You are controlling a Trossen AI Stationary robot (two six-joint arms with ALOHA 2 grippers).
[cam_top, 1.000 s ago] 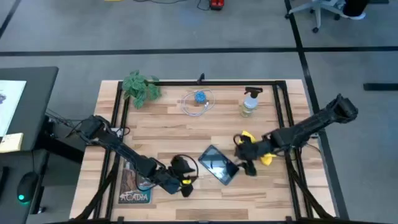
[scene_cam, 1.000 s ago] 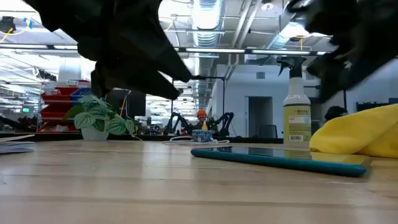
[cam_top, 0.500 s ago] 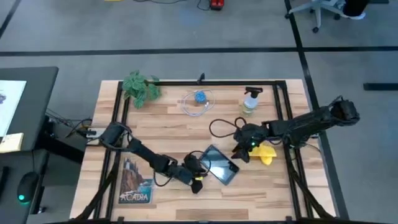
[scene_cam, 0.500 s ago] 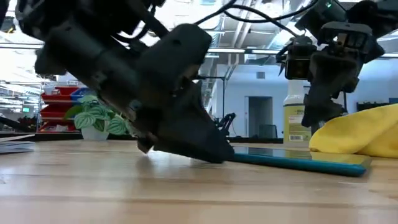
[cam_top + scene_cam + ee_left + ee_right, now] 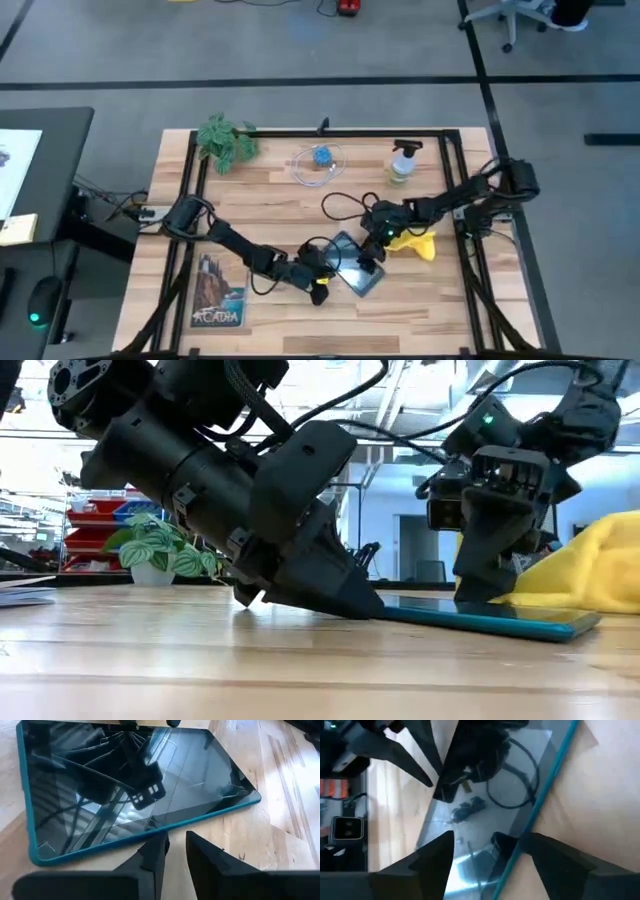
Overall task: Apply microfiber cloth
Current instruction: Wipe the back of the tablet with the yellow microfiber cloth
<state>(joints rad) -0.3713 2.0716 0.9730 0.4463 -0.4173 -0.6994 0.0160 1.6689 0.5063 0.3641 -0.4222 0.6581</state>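
Observation:
The yellow microfiber cloth (image 5: 415,243) lies bunched on the table just right of the dark tablet (image 5: 350,262); it also shows in the low view (image 5: 590,565). The tablet in its teal case (image 5: 125,785) lies flat, its screen whole. My left gripper (image 5: 325,274) is at the tablet's left edge, its fingers (image 5: 176,837) shut but for a narrow slit. My right gripper (image 5: 372,260) stands open over the tablet's right part, pointing down (image 5: 490,585). The teal edge (image 5: 545,790) runs between its spread fingers. My left gripper's fingertips (image 5: 161,840) meet the tablet's teal edge (image 5: 150,836), about midway along that side. They come slanting down from the table's left (image 5: 365,605) and rest low on the table. The tablet lies flat. My right gripper's fingertips (image 5: 480,592) are right at the screen; whether they touch it, I cannot tell.
A spray bottle (image 5: 400,165), a small plant (image 5: 228,138) and a blue thing in a coiled cable (image 5: 320,160) stand along the far side. A printed book (image 5: 218,295) lies at the near left. A black cable (image 5: 345,205) loops off the right arm.
My left gripper has gone down and toward the table's right until its tips reached the tablet's left edge. My right gripper has moved from beside the cloth toward the left and near edge, coming down over the tablet's right part.

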